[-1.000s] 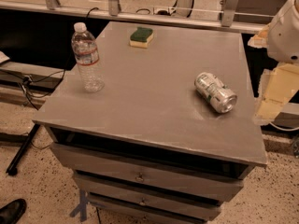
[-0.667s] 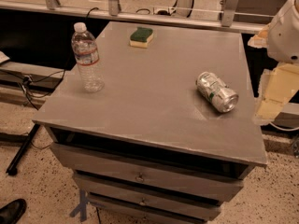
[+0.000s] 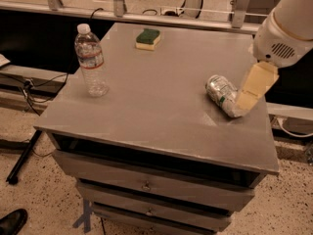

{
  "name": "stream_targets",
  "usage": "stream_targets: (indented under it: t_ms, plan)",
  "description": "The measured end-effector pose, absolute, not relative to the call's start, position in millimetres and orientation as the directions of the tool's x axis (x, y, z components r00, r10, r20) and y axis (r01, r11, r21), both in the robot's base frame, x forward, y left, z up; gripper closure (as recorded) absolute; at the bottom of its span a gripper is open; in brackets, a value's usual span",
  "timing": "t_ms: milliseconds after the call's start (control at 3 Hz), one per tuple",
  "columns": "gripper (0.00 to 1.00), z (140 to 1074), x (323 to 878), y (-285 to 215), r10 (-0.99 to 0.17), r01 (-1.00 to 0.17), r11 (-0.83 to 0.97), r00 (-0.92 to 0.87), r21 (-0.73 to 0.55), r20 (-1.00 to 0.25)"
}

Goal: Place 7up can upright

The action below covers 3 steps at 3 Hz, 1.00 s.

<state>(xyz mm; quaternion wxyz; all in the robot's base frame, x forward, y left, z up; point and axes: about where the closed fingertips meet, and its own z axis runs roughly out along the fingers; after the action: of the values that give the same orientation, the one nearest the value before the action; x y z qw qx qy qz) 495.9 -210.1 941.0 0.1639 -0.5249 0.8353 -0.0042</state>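
The 7up can (image 3: 221, 94), silver with a green and white label, lies on its side on the right part of the grey table top (image 3: 156, 97). One shiny end faces the back left. My gripper (image 3: 248, 98) reaches down from the white arm (image 3: 286, 28) at the upper right. Its tan tip is at the can's right end and covers that end. I cannot see whether it touches the can.
A clear plastic water bottle (image 3: 91, 60) with a white cap stands upright at the table's left side. A green and yellow sponge (image 3: 148, 38) lies at the back. Drawers (image 3: 146, 185) sit under the top. A rail (image 3: 146, 16) runs behind the table.
My gripper has moved left from beside the table's right edge to the can's right end. The can, bottle and sponge have not moved.
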Motion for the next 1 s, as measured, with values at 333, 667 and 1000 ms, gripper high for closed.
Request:
stream_targets:
  t_ms: [333, 667, 1000]
  plan:
    - [0.0, 916.4, 526.3, -200.1, -0.8, -0.808, 0.575, -0.521, -0.131, -0.298]
    - [0.0, 895.5, 550.2, -196.7, -0.699, -0.703, 0.701, -0.645, -0.117, -0.311]
    - [0.0, 870.7, 568.6, -196.2, -0.599, -0.596, 0.795, -0.742, -0.114, -0.3]
